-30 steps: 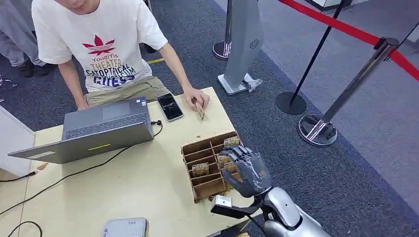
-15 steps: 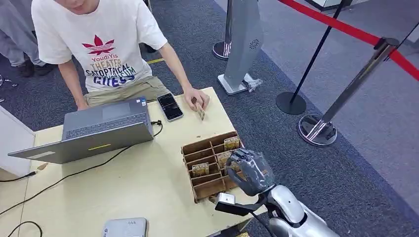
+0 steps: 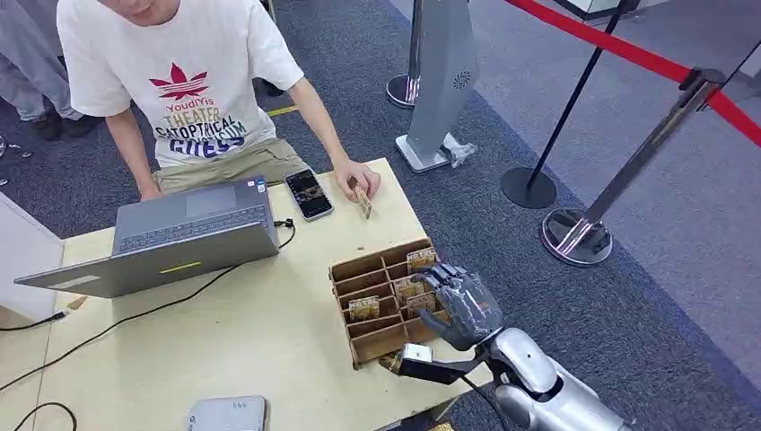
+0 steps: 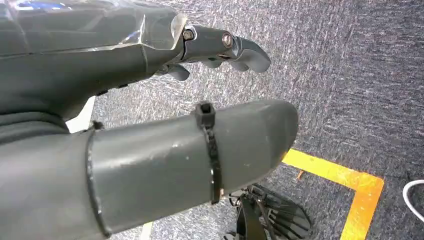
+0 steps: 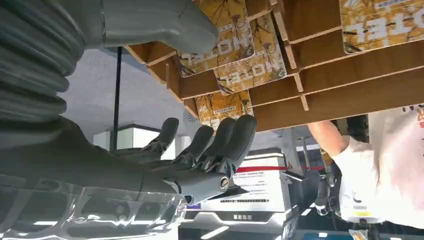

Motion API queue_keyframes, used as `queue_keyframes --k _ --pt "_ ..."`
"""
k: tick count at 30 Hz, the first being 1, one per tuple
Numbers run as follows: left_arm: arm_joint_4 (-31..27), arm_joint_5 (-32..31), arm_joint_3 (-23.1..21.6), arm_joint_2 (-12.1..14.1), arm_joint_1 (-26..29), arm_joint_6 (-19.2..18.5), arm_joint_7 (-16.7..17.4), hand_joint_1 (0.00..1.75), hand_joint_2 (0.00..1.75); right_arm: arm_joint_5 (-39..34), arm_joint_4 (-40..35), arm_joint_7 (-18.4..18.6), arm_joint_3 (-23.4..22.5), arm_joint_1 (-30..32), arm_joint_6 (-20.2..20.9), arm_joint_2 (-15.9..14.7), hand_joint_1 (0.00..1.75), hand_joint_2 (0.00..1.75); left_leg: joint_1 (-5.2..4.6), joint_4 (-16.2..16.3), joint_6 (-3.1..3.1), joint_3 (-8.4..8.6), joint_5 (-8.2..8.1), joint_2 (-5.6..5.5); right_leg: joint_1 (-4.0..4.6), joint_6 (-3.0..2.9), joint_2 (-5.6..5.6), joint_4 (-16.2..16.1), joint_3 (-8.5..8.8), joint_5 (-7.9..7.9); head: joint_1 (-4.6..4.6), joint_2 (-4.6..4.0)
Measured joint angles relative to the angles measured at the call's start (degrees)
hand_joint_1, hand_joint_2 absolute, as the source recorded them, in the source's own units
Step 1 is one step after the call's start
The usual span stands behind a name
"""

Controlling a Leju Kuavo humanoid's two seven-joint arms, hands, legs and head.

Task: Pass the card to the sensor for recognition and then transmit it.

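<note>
While the right hand point(image 3: 459, 303) hovered over the brown slotted cardboard organiser point(image 3: 381, 301), fingers point(image 5: 235, 140) apart and empty, the yellow printed cards point(image 5: 239, 55) sat in its compartments just beyond the fingertips.

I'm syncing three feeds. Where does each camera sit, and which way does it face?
Head view: high on the body, looking down at the table, divided card box and right hand.
Left wrist view: behind the left hand, facing carpet.
Right wrist view: behind the right hand, facing the box's cards.
Shared: head and right wrist views show the box.
</note>
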Motion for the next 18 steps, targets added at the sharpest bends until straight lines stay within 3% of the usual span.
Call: queue_keyframes --k 4,12,14,18 --pt "0.0 0.0 0.0 0.2 0.1 -0.1 0.3 0.0 0.0 -0.7 1.0 -0.4 -0.1 -0.7 0.0 -0.3 1.05 1.75 0.0 0.0 0.0 0.0 0.0 0.0 0.0 0.0 0.0 0.0 0.0 0.0 -0.02 0.0" --pt "0.0 0.0 0.0 0.6 0.2 -0.1 0.6 0.0 0.0 -1.7 3.3 -1.5 -0.2 -2.4 -0.1 -0.7 0.94 1.75 0.0 0.0 0.0 0.0 0.0 0.0 0.0 0.0 0.0 0.0 0.0 0.0 0.0 0.0" --pt "0.0 0.0 0.0 0.7 0.2 -0.1 0.6 0.0 0.0 -1.7 3.8 -1.5 -0.2 -2.7 0.0 -0.7 1.03 1.75 0.0 0.0 0.0 0.0 0.0 0.0 0.0 0.0 0.0 0.0 0.0 0.0 0.0 0.0" --pt "0.0 0.1 0.0 0.7 0.2 -0.1 0.7 0.0 0.0 -1.7 4.5 -1.6 -0.2 -3.1 -0.1 -0.7 1.03 1.75 0.0 0.0 0.0 0.0 0.0 0.0 0.0 0.0 0.0 0.0 0.0 0.0 0.0 0.0"
